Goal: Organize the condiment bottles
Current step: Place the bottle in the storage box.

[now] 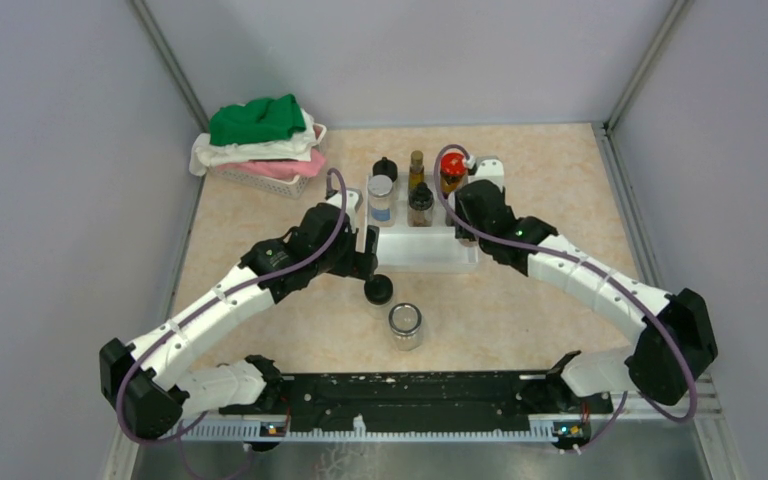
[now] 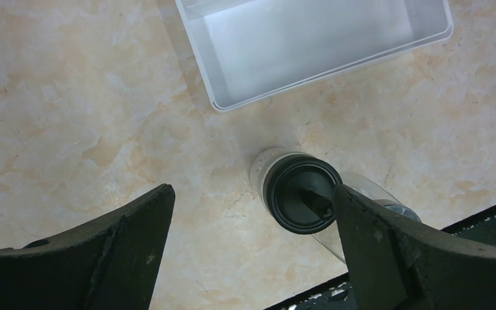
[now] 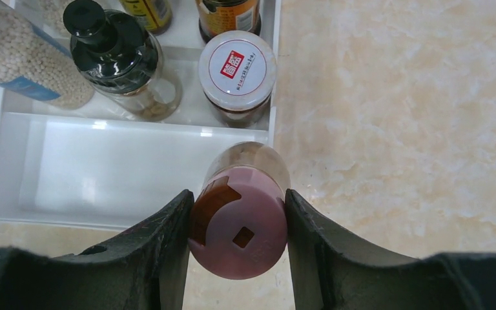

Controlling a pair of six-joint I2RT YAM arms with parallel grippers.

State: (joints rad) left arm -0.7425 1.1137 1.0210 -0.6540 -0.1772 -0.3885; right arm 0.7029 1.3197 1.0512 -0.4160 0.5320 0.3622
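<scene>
Task roughly two thirds done, by our count. The white stepped tray appears to carry six of the condiment bottles on its rear steps. The top view shows a black-capped bottle, a silver-capped jar of pale grains, the slim amber bottle, a dark jar and a red-capped bottle. The right wrist view adds a white-and-red-lidded jar at the tray's right end. The front compartment holds nothing. The right gripper is clenched on a pink-capped jar at the tray's front right corner; we cannot tell whether the jar hangs or rests. The left gripper is released, jaws wide, over the table. A black-capped jar stands upright just inside its right finger, not gripped. A silver-lidded jar stands on the table near it, toward the arm bases. Left to do, we judge: seat the pink-capped jar, then bring in the two jars from the table.
</scene>
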